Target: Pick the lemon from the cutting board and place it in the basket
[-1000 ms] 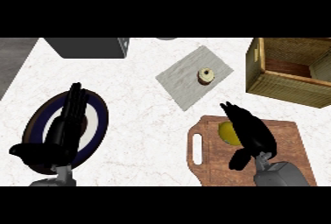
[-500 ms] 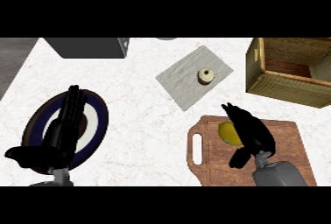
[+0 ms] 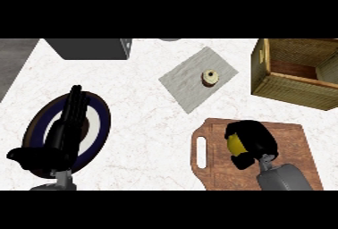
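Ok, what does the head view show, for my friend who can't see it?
The robot's right hand curls round a yellow lemon on a wooden cutting board, with a woven basket beyond it at the upper right. The left hand lies open over a dark-rimmed plate at the left, and a grey cloth lies mid-counter.

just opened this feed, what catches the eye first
The right hand curled round the yellow lemon on the board, lower right, stands out most. Next come the basket at upper right and the left hand, open over the dark-rimmed plate at left.
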`<state>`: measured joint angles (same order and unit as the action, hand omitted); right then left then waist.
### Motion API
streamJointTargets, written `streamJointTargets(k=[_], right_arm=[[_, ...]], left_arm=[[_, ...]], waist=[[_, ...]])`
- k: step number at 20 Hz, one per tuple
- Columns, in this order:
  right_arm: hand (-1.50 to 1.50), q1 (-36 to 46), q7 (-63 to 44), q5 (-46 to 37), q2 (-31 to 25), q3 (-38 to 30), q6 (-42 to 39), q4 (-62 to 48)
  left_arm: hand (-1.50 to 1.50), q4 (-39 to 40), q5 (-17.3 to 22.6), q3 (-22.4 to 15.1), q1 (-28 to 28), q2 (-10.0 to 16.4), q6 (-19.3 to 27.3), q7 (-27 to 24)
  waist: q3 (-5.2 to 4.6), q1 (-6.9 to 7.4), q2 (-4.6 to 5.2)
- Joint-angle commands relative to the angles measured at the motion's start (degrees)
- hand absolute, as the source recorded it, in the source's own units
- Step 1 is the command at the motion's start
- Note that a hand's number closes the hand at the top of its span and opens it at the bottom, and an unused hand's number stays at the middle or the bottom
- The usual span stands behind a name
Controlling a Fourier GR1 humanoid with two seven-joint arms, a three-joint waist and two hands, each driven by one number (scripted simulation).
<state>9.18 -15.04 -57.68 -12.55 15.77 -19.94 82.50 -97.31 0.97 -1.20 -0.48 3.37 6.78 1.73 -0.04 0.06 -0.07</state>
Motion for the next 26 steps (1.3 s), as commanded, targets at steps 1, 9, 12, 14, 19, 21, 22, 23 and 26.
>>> streamJointTargets(k=[1,9,12,14,19,21,22,23,26], right_arm=[[1.5,2.0,3.2,-2.7,0.7,0.2,1.5,-5.0],[1.5,13.0,-3.6,-7.4,8.9,-1.7,5.2,-16.2],[1.5,19.6,-12.7,-7.1,12.2,-3.7,10.2,-25.5],[1.5,22.5,-14.7,-4.2,12.3,-2.4,13.5,-27.6],[1.5,27.6,-9.7,-7.9,12.4,-5.4,24.1,-35.6],[1.5,27.0,-11.2,-5.7,12.5,-4.0,26.1,-31.4],[1.5,26.8,-10.9,-2.7,12.5,-1.9,29.2,-30.7],[1.5,27.7,-9.7,-2.8,12.5,-4.9,27.4,-28.1],[1.5,27.9,-13.4,3.2,12.5,-2.9,29.6,-20.9]], left_arm=[[0.0,0.1,-0.6,-0.4,2.1,-0.7,-0.4,-2.5],[0.0,-2.9,-2.5,-2.8,0.4,-2.2,1.6,2.6],[0.0,2.4,-1.4,-1.3,-0.2,-1.8,-0.3,-2.7],[0.0,-0.3,0.1,-0.3,-1.0,-0.7,-0.9,0.8],[0.0,0.9,-0.4,0.0,-2.3,-1.2,0.0,1.3],[0.0,1.1,-0.9,-0.5,-0.5,-1.0,-0.6,-0.6],[0.0,0.9,-0.7,0.0,-3.3,-1.0,0.1,1.4],[0.0,0.3,-0.1,0.2,2.0,-0.2,-1.6,-1.7],[0.0,-0.6,0.6,0.5,0.7,-0.1,-1.7,0.1]], waist=[[0.05,0.13,0.07],[0.07,0.7,0.18],[0.09,2.14,0.73],[0.1,1.79,0.45],[0.08,0.91,0.35],[0.06,0.72,0.21],[0.09,1.03,0.28],[0.06,0.73,0.09],[0.07,0.72,-0.12]])
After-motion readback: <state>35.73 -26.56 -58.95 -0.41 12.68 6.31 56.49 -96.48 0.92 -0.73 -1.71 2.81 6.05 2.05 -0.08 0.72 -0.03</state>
